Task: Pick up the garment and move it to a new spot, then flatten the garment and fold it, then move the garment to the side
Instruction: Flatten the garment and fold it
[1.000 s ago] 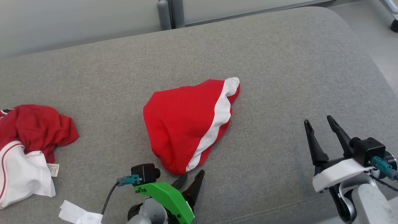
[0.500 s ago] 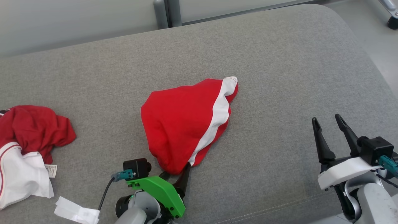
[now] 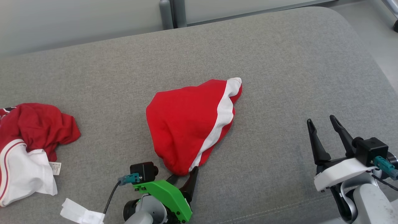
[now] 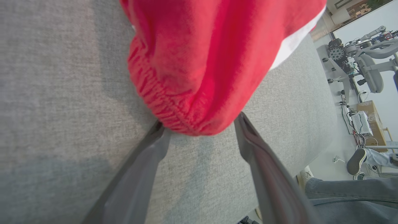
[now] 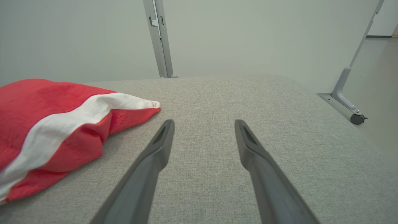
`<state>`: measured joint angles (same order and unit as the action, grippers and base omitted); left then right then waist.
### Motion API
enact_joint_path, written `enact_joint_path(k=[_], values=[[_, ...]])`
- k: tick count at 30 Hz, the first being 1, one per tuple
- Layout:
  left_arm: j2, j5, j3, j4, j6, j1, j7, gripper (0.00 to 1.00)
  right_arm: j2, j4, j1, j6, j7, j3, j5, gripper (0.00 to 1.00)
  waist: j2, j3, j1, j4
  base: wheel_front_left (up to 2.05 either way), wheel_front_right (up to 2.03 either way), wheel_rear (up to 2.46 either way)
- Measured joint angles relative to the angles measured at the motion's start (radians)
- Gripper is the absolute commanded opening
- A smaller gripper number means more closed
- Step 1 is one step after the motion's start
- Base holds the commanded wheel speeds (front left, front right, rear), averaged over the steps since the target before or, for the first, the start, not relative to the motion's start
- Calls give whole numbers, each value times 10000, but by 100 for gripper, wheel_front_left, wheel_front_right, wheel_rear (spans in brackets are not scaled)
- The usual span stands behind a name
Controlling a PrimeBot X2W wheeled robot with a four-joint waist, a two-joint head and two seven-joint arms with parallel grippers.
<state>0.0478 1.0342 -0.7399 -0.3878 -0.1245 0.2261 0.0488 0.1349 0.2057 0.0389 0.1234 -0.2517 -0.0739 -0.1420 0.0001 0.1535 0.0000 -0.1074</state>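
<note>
A red garment (image 3: 186, 124) with a white stripe lies bunched in a rough triangle in the middle of the grey padded surface (image 3: 279, 62). My left gripper (image 3: 185, 175) is open at the garment's near tip. In the left wrist view the gathered red hem (image 4: 186, 118) sits between the two fingertips of the left gripper (image 4: 200, 124), touching or nearly touching both. My right gripper (image 3: 320, 119) stands open over bare surface to the right of the garment. The right wrist view shows the right gripper (image 5: 204, 122) with nothing between its fingers and the garment (image 5: 46, 124) off to the left.
A second red and white garment (image 3: 28, 146) lies crumpled at the left edge, with a white paper scrap (image 3: 80, 213) near it. A metal post (image 3: 172, 14) stands behind the surface. A person's leg (image 4: 357, 189) shows beyond the surface's edge.
My left gripper has barely moved at the garment's near tip, and its fingers flank the hem. The head camera has shifted slightly. The right gripper stays open.
</note>
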Motion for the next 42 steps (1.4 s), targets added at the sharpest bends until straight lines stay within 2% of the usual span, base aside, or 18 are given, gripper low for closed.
enact_joint_path(k=[10, 11, 12, 13, 14, 22, 28, 37, 42], values=[[-2, 59, -130, -301, 0, 178, 326, 100, 40, 29, 0, 0, -2, -2, 0, 100, 0, -44, 0, -64, 0, 0, 0], [0, 77, -182, -316, 0, 216, 334, 84, 42, 36, 0, 0, -2, -4, 0, 100, 0, -51, 0, -76, 0, 0, 0], [0, 79, -232, -334, 0, 232, 376, 60, 44, 40, 0, 0, 0, -10, 0, 100, 0, -59, 0, -89, 0, 0, 0], [0, 102, -307, -343, 0, 243, 403, 34, 48, 44, 0, 0, 0, -13, 0, 100, 0, -66, 0, -102, 0, 0, 0], [0, 104, -382, -343, 0, 247, 403, 0, 54, 46, 0, 0, 0, -17, 0, 100, 0, -71, 0, -115, 0, 0, 0], [0, 318, -667, -307, 0, 477, 380, 0, 104, 63, -15, 0, 0, 192, 0, 100, 0, -125, 0, -133, 0, 0, 0], [198, 171, -823, -10, 27, 691, -180, 0, 125, 61, -86, 0, 0, 403, 0, 100, 0, -251, 0, 73, 0, 0, 0], [1885, 169, -1179, 1839, 408, 738, -1638, 0, 132, -19, -308, 0, 0, 535, 0, 100, 0, -394, 0, 608, 0, 0, 0], [3294, -36, -1139, 2704, 537, 1151, -2456, 0, 155, -69, -302, 0, 0, 150, 2, 100, -1, -451, 0, 1007, 0, 0, 0]])
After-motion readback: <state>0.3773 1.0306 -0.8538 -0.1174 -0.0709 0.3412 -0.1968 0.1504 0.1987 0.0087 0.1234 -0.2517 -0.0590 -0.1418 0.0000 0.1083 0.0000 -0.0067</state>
